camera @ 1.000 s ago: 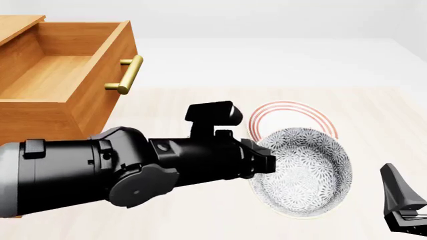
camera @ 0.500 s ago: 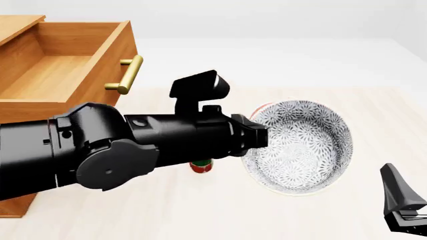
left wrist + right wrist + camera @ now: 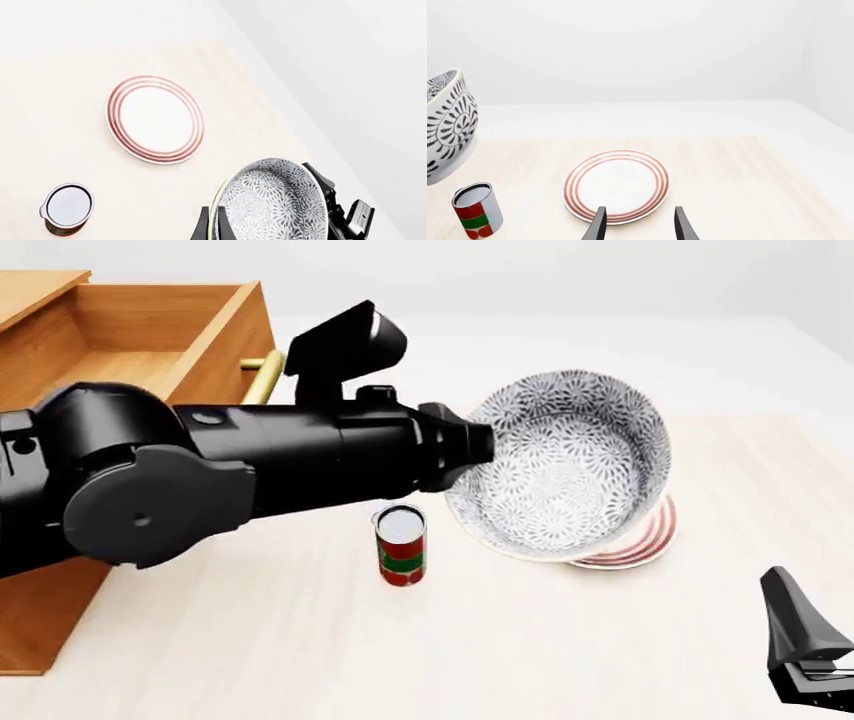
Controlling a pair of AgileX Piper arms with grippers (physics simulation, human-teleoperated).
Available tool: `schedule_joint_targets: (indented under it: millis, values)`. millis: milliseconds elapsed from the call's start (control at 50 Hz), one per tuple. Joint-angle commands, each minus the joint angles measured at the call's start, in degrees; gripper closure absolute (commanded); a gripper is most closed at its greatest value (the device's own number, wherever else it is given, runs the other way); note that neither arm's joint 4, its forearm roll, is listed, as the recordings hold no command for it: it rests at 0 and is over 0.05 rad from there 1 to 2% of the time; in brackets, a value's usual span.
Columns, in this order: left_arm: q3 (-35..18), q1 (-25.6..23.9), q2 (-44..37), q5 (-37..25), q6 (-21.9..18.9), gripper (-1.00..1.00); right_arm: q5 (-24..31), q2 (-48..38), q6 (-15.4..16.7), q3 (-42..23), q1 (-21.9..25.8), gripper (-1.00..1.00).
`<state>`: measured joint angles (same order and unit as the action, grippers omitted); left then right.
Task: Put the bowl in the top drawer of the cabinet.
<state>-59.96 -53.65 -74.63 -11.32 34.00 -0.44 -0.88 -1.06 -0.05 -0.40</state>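
The bowl [image 3: 567, 465], white with a dense blue-grey floral pattern, hangs tilted above the table, and my left gripper [image 3: 467, 455] is shut on its left rim. In the left wrist view the bowl [image 3: 273, 205] is at the lower right, with the fingers [image 3: 203, 229] clamping its edge. The cabinet [image 3: 40, 570] stands at the left, and its top drawer [image 3: 120, 370] is pulled open and empty, the brass handle [image 3: 264, 375] half hidden behind my arm. My right gripper [image 3: 807, 660] rests low at the near right, open [image 3: 639, 227], nothing between its fingers.
A flat white plate with red rings [image 3: 617, 185] lies on the table under and behind the raised bowl [image 3: 444, 120]. A small red, green and white can [image 3: 400, 545] stands just below my left wrist. The table's far edge runs behind the plate.
My left arm has lifted the bowl off the table, up and leftward toward the drawer. The can and part of the plate have come into sight below it. The right gripper stayed put.
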Motion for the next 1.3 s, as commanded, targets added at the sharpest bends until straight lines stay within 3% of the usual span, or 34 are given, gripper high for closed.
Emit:
schedule_joint_targets:
  millis: [20,420,1300]
  values:
    - [-1.87,2.41,2.03,-2.10,-1.25,1.00,0.00,0.00,0.00,0.00,-0.01,-1.00]
    - [-5.37,6.29,5.11,-7.09,-2.91,1.00,0.00,0.01,0.01,0.00,-0.02,-1.00]
    - [-6.45,14.05,10.07,-11.77,-4.68,1.00,0.00,0.00,0.00,0.00,0.00,-1.00]
